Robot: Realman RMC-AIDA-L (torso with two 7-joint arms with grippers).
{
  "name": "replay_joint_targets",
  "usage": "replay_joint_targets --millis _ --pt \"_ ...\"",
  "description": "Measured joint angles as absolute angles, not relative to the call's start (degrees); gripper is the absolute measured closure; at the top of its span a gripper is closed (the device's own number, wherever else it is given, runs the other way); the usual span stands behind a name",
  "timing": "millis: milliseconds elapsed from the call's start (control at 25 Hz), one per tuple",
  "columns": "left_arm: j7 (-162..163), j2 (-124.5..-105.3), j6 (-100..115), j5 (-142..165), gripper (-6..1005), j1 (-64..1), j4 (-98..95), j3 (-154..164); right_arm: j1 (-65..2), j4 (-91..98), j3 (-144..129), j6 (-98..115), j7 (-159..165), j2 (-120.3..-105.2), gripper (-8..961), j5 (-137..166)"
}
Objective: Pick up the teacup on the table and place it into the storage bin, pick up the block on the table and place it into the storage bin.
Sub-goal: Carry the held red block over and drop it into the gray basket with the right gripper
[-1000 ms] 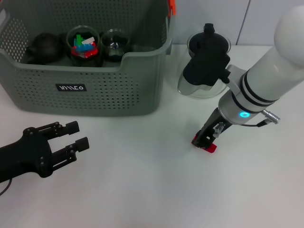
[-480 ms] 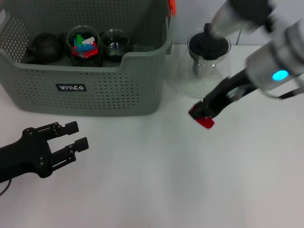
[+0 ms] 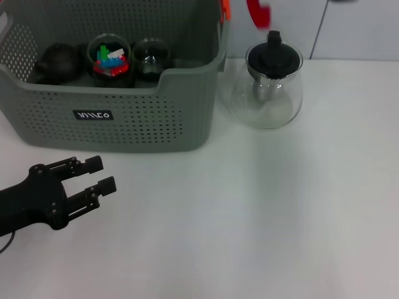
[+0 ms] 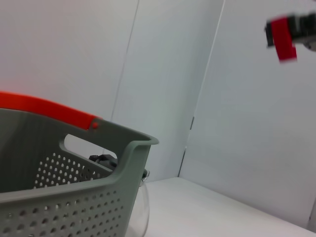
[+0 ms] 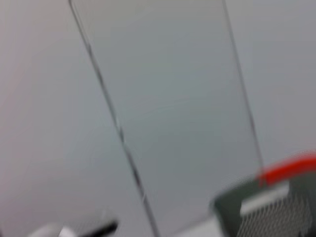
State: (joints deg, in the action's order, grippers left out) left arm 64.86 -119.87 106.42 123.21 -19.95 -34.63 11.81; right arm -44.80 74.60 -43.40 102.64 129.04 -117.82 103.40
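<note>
High up right of bin (image 3: 118, 118), one red block (image 3: 258, 12)

Left end effector (image 3: 100, 175) low at front left, fingers (image 3: 95, 164) spread apart, nothing between them. Right end effector (image 4: 291, 30) raised high, mostly out of frame, blurred.

White table (image 3: 249, 218), grey-green storage bin (image 3: 118, 118) at back, glass teapot (image 3: 269, 93) beside it

The storage bin (image 3: 124, 118) bears a black label (image 3: 93, 115), lettering unreadable.
</note>
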Motion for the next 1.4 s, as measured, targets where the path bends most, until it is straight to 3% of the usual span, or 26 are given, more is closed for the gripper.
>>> replay_joint_targets --millis 160,240,400,720,960,1400 --pt "64.87 -119.89 106.49 123.21 441 -20.3 -34.62 11.6 -46.08 72.61 -50.21 88.92 123.69 -120.03 761 103.0" --pt "64.9 -119.88 106.45 123.21 441 -20.44 -34.63 11.59 -47.94 69.67 -56.89 78.8 122.23 -120.0 761 103.54" --pt "64.95 -119.96 106.21 123.22 440 -20.55 -34.62 11.6 -56.02 58.71 -65.4 61.58 119.83 -119.64 761 105.2" --pt "64.95 -119.97 106.07 123.23 440 -20.53 -33.97 11.41 -74.09 25.19 -71.23 32.54 99.35 -121.18 762 93.4" --pt "64.95 -119.97 105.99 123.22 439 -21.17 -33.9 10.74 -77.27 16.47 -75.89 27.21 81.05 -121.7 761 74.95" --pt "64.95 -119.9 105.37 123.23 438 -20.91 -33.83 10.72 -74.0 17.16 -82.36 32.78 77.29 -121.1 758 68.49"
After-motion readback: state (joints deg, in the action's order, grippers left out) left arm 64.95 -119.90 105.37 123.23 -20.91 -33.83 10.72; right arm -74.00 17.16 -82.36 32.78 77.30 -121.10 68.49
